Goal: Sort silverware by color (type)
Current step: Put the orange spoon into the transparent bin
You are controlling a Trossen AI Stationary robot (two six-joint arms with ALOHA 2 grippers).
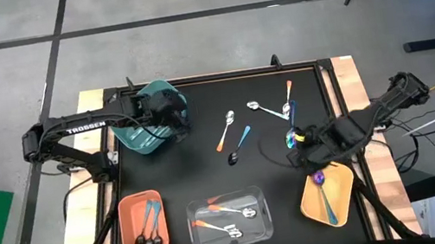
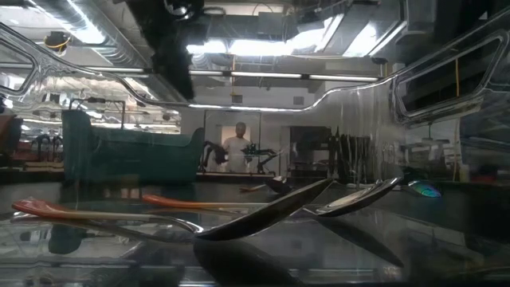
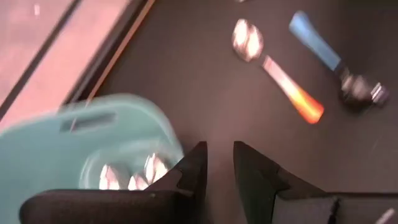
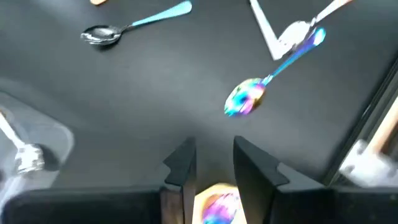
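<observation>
Loose spoons lie flat on the black mat: an orange-handled silver one (image 1: 226,131), a teal-handled black one (image 1: 240,145), an all-silver one (image 1: 263,108), another orange-handled one (image 1: 288,98) and a teal-handled purple one (image 4: 267,84). My left gripper (image 3: 219,149) hovers open at the mat-side edge of the teal bin (image 3: 93,137), which holds silver spoons (image 3: 130,177). My right gripper (image 4: 213,144) hovers open over the far edge of the yellow bin (image 1: 341,199), where a purple spoon (image 4: 217,208) lies. Nothing sits between either pair of fingers.
A salmon bin (image 1: 126,208) with black-bowled spoons stands at the near left. A clear bin (image 1: 255,195) with orange-handled spoons stands at the near middle. The mat's raised frame (image 1: 330,86) runs along the right. A person (image 2: 237,147) stands far behind the table.
</observation>
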